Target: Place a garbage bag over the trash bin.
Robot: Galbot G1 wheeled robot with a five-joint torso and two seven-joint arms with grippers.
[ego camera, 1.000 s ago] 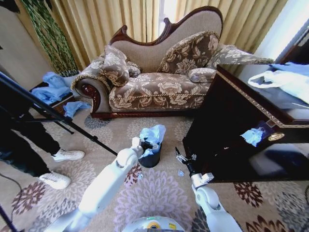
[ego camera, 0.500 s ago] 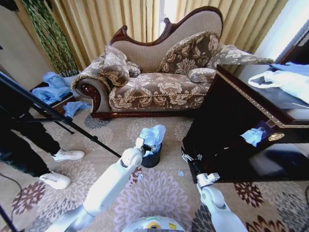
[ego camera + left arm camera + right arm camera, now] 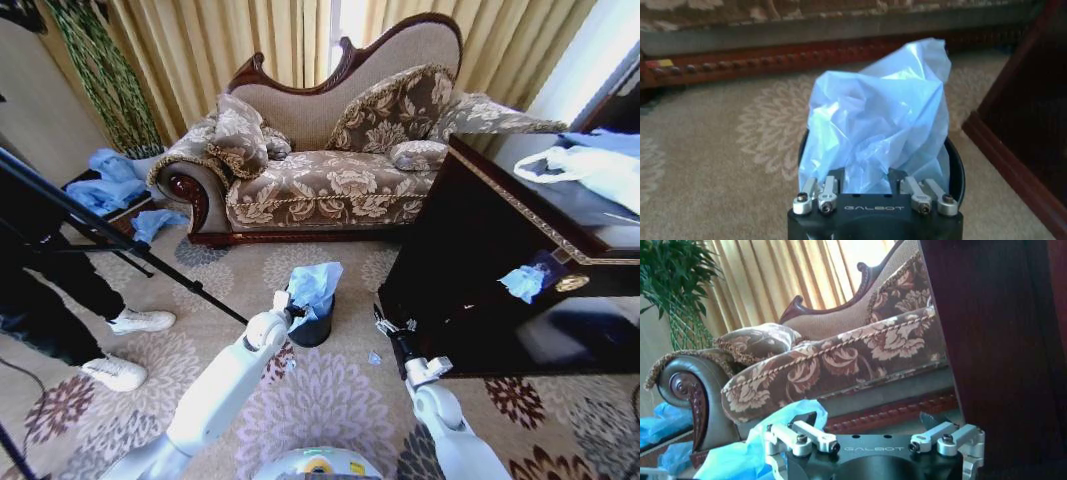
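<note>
The garbage bag (image 3: pixel 314 284) is bunched up and stuffed into the trash bin (image 3: pixel 312 330), most of it standing up out of the mouth as a crumpled light-blue plume, long axis upright and tipped a little toward the sofa (image 3: pixel 330 150). In the left wrist view the garbage bag (image 3: pixel 880 120) rises straight above the black rim of the trash bin (image 3: pixel 956 165), and the rim shows bare on both sides, but part of the plastic hangs over the near left edge. The bin stands upright on the patterned carpet (image 3: pixel 330 400), in front of the sofa and just beside the near corner of the dark wooden table (image 3: pixel 480 250).

The left arm reaches forward and down from the robot's body, stretched nearly straight, with the left tool (image 3: pixel 292 312) at the near side of the bin's mouth, right against the lower folds of the bag. From the wrist camera its fingers show in front of the plastic, closing but still half open, and they are not pinching the bag.

The right arm is bent up closer in, and the right tool (image 3: pixel 384 326) hangs low over the carpet between the bin and the table's side, apart from both. Its fingers stand spread with nothing between them.

A white bag (image 3: pixel 580 165) lies on the table top.
</note>
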